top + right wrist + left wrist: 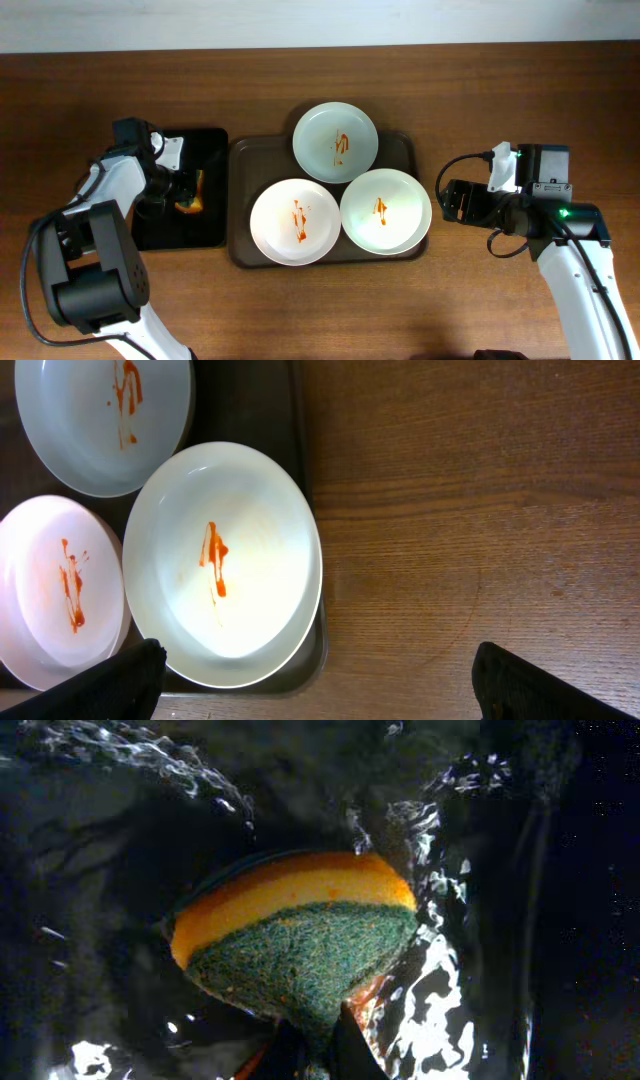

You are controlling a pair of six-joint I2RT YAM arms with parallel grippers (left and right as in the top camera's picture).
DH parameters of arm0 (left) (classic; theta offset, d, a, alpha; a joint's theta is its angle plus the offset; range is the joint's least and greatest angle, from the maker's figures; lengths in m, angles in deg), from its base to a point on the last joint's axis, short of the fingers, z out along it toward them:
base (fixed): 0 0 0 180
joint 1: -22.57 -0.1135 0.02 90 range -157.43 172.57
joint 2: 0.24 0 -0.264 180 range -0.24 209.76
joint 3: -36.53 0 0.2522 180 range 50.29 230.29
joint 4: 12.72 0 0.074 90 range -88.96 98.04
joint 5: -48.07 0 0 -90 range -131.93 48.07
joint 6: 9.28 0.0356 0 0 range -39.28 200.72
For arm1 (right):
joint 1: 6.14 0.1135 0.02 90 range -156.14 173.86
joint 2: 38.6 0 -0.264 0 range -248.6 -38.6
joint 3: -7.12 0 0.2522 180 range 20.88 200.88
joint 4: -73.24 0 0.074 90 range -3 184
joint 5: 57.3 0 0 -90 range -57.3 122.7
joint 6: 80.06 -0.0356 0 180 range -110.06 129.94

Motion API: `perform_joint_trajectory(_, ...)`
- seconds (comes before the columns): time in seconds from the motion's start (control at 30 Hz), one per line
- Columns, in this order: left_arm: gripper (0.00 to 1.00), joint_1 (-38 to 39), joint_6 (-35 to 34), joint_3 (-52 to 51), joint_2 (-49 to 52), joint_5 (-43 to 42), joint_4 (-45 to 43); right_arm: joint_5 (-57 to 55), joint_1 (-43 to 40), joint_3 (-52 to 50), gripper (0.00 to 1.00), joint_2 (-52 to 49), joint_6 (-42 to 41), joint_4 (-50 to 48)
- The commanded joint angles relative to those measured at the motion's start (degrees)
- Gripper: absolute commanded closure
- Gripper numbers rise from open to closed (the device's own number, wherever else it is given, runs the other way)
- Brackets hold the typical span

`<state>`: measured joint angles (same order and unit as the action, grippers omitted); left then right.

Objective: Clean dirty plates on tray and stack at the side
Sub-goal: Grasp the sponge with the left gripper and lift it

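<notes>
Three white plates streaked with red-orange sauce lie on the brown tray point(238, 205): one at the back point(335, 142), one front left point(295, 221), one front right point(386, 211). My left gripper point(178, 192) is over the black tray point(175, 228), shut on a yellow sponge with a green scouring face point(300, 930); its fingertips point(322, 1055) pinch the sponge's lower corner. My right gripper point(450, 200) hangs open just right of the brown tray. In the right wrist view its dark fingers point(112, 682) straddle the near plate's point(225, 555) edge and the tray rim point(303, 420).
The black tray holds shiny wet streaks point(440, 1000) and orange smears around the sponge. Bare wooden table point(470, 520) stretches to the right of the brown tray, and also in front of and behind both trays.
</notes>
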<state>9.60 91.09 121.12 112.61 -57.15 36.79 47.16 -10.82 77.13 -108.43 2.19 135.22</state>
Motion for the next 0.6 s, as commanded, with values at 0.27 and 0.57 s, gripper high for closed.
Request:
perform_joint_trajectory(0.27,1.00,2.8,-2.7,-0.6,-3.9,12.9,-0.1,0.5,-0.2,1.2,0.02,-0.3,-0.1,0.0)
perform_joint_trajectory(0.57,1.00,7.7,-4.4,0.2,-8.2,15.6,1.8,0.3,-0.2,1.2,0.02,-0.3,0.0,0.0)
